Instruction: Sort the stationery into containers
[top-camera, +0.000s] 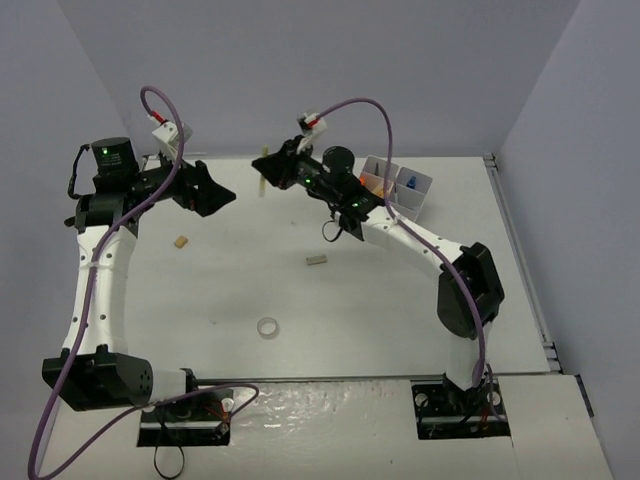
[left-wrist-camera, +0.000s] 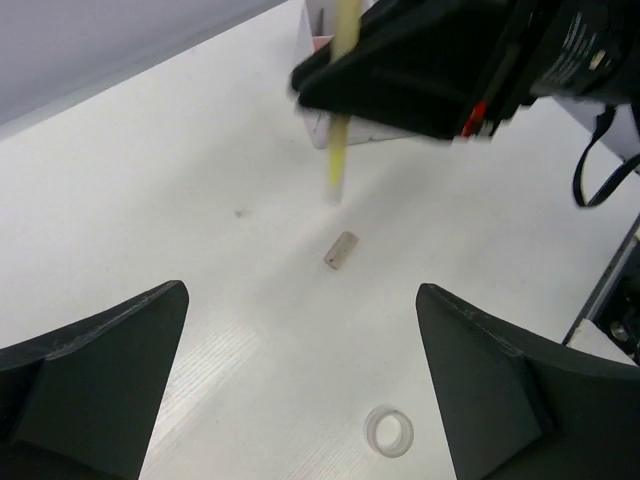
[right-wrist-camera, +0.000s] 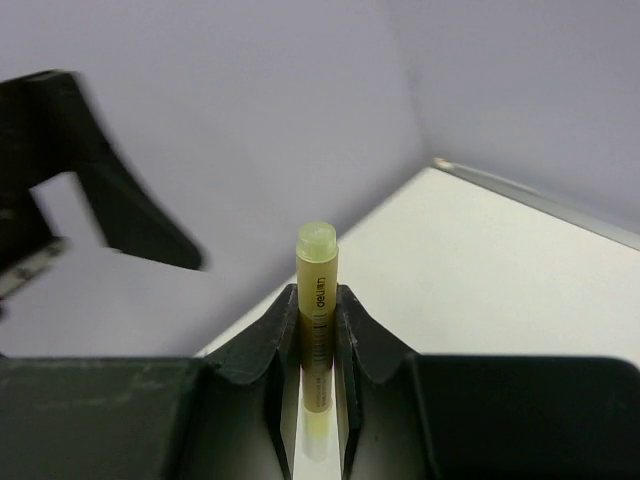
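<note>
Yellow bar (right-wrist-camera: 316, 262) | we saw it upright, clamped mid-body in the right tool (right-wrist-camera: 317, 312), above the surface (top-camera: 400, 300), apart from the tray (top-camera: 420, 200) | we judged it light, stiff, slick; a mid-length hold suited it | left tool (left-wrist-camera: 300, 400) gaped wide, empty.

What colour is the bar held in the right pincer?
Pale yellow, with small dark lettering. The bar shows best in the right wrist view.
</note>
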